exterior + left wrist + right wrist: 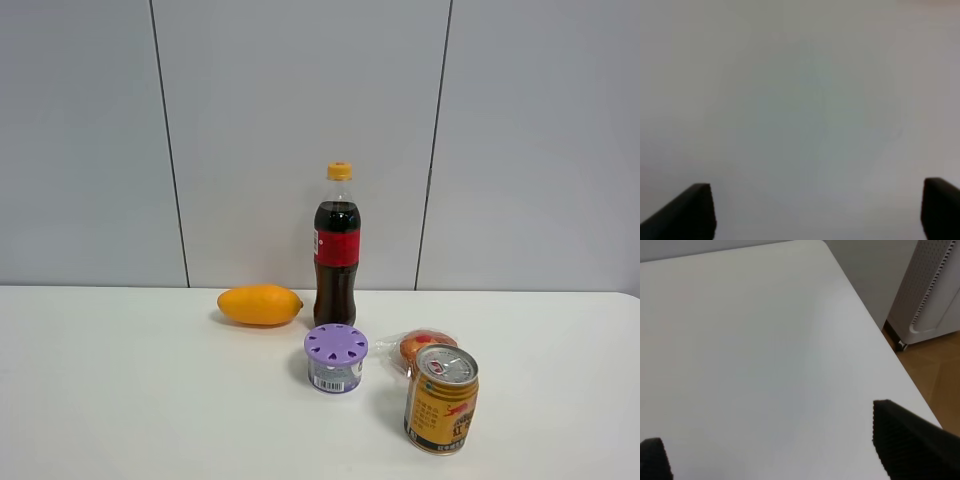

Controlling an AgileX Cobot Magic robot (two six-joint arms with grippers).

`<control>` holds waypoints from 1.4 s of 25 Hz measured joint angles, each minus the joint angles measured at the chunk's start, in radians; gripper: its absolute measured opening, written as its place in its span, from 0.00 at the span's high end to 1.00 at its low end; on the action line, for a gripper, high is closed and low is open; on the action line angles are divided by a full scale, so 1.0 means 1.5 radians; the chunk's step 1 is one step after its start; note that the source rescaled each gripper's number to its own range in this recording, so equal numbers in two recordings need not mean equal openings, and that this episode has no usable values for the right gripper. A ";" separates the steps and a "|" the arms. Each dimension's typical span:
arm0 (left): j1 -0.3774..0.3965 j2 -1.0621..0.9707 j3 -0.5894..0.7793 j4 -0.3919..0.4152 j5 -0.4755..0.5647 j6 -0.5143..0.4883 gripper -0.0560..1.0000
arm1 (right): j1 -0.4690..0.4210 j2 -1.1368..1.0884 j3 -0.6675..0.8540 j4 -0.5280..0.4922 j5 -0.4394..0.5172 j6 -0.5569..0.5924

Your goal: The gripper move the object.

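Note:
The gold-yellow drink can (441,399) with a silver pull-tab top stands upright on the white table (150,400), front right in the exterior high view. Neither arm shows in that view. In the left wrist view my left gripper (817,210) is open, its two black fingertips (690,212) far apart over bare white surface, holding nothing. In the right wrist view my right gripper (785,450) is open and empty over the white table (765,340) near its edge. The can is in neither wrist view.
A purple-lidded round tub (336,357) stands left of the can. A tall cola bottle (337,246) and a yellow mango (260,304) stand behind. A wrapped reddish item (424,345) lies behind the can. A white perforated appliance (935,285) stands on wood floor beyond the table edge.

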State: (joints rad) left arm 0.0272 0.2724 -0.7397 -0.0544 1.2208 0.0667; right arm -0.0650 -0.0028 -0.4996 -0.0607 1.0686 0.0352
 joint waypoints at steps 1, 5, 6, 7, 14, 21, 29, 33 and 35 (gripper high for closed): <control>0.000 -0.018 0.013 -0.001 -0.001 -0.002 0.20 | 0.000 0.000 0.000 0.000 0.000 0.000; 0.000 -0.094 0.065 -0.002 -0.020 -0.007 0.20 | 0.000 0.000 0.000 0.000 0.000 0.000; 0.000 -0.110 0.078 -0.002 -0.027 -0.009 0.20 | 0.000 0.000 0.000 0.000 0.000 0.000; 0.000 -0.131 0.093 -0.002 -0.036 -0.012 0.20 | 0.000 0.000 0.000 0.000 0.000 0.000; 0.000 -0.185 0.152 -0.002 -0.099 -0.029 0.20 | 0.000 0.000 0.000 0.000 0.000 0.000; 0.000 -0.185 0.154 -0.001 -0.107 -0.037 0.20 | 0.000 0.000 0.000 0.000 0.000 0.000; 0.000 -0.185 0.154 0.000 -0.110 -0.041 0.20 | 0.000 0.000 0.000 0.000 0.000 0.000; 0.000 -0.185 0.154 0.000 -0.110 -0.044 0.20 | 0.000 0.000 0.000 0.000 0.000 0.000; 0.000 -0.185 0.154 0.000 -0.110 -0.044 0.20 | 0.000 0.000 0.000 0.000 0.000 0.000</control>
State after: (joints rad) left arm 0.0272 -0.0050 -0.5082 -0.0545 1.0552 0.0000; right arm -0.0650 -0.0028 -0.4996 -0.0607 1.0686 0.0352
